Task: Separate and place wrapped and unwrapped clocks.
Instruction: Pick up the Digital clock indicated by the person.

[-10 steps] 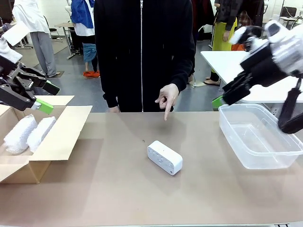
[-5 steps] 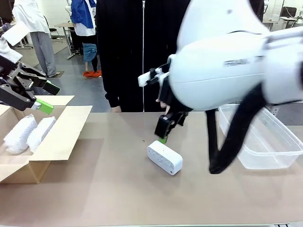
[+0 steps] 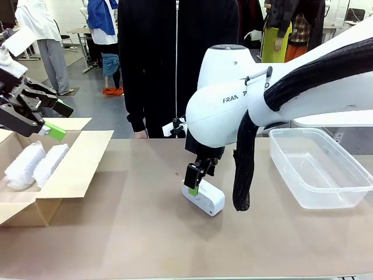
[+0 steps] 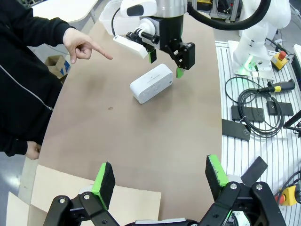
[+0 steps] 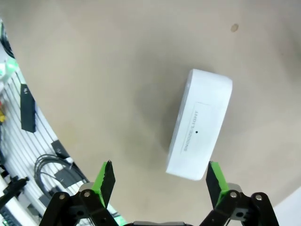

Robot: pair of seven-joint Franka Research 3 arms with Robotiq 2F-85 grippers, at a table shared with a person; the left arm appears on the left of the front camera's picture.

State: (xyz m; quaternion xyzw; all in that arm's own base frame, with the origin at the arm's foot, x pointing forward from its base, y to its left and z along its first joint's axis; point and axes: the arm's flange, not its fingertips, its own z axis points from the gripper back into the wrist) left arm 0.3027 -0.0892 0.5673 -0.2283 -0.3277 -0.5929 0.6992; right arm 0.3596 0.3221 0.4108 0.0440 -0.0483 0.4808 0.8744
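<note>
Glossy white unwrapped clock (image 3: 203,195) on table (image 3: 145,233) centre, front view; looks rigid, slippery, best pinched across narrow sides. Right gripper (image 3: 193,181) spread, descending over it. Two wrapped bundles (image 3: 35,164) in cardboard box (image 3: 76,169).

Left wrist view: left gripper (image 4: 157,176) spread, empty, above box.

Right wrist view: clock between open fingers (image 5: 104,178), off-centre.

The clock (image 3: 203,196) is smooth, glossy white plastic. Both bundles (image 3: 35,164) sit in bumpy, whitish, translucent bubble wrap inside a matt brown cardboard box (image 3: 76,166). The bin (image 3: 317,169) is clear, shiny plastic. The surface (image 3: 145,233) looks matt tan and smooth. The arm (image 3: 233,111) has a glossy white shell with a black woven cable sleeve (image 3: 242,169). The person's jacket (image 3: 175,58) is matt black cloth.
</note>
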